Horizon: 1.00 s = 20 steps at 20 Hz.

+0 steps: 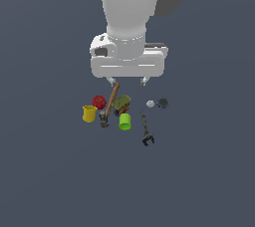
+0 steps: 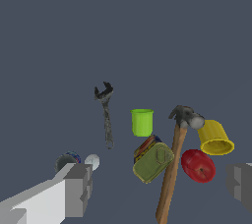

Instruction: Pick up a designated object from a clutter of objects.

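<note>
Left to right in the exterior view, you have the yellow cup [image 1: 89, 113], the apple [image 1: 99, 102] touching its far side, the hammer [image 1: 110, 104], the can [image 1: 121, 104], its label unreadable, and the green cup [image 1: 125, 121]. Cup contents can't be told. Your tool [image 1: 128, 80] hangs above, fingers apart, holding nothing. The desk [image 1: 45, 171] lies bare all round the cluster

Yellow cup [image 1: 89, 113] and hammer [image 1: 109, 105] closely flank the red ball [image 1: 99, 102].

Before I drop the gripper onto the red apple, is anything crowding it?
Nothing covers the red apple. The open gripper hangs above the clutter. But the hammer handle lies close on one side, and the yellow cup on another, leaving tight finger room.
</note>
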Tool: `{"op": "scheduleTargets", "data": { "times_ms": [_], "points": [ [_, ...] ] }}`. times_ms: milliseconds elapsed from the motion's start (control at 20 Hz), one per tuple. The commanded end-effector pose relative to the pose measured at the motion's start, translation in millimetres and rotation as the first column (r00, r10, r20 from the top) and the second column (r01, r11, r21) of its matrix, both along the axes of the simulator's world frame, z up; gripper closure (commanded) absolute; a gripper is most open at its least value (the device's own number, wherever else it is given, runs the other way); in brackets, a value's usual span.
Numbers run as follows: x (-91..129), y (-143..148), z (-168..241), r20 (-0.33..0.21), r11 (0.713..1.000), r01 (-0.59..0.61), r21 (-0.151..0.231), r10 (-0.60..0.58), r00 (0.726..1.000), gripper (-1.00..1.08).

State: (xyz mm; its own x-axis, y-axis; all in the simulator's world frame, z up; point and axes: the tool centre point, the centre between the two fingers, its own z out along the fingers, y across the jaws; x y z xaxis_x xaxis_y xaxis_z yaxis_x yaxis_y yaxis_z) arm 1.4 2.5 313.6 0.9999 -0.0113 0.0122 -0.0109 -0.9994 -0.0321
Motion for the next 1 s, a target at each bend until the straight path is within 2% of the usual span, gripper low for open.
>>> {"op": "scheduleTargets", "data": {
  "times_ms": [0,300,600,800,950],
  "points": [
    [0,0,0,0.0,1.0,0.0,0.0,0.0,1.0,-0.92],
    [-2,-10,-13,-0.001,0.999,0.037,0.001,-0.037,0.999,-0.92],
    [-9,-32,-44,-0.005,0.992,0.125,0.003,-0.125,0.992,-0.92],
    [-19,-54,-74,-0.008,0.977,0.213,0.002,-0.213,0.977,-0.92],
    [-31,-74,-101,-0.011,0.956,0.293,0.001,-0.293,0.956,-0.92]
  ]
}}
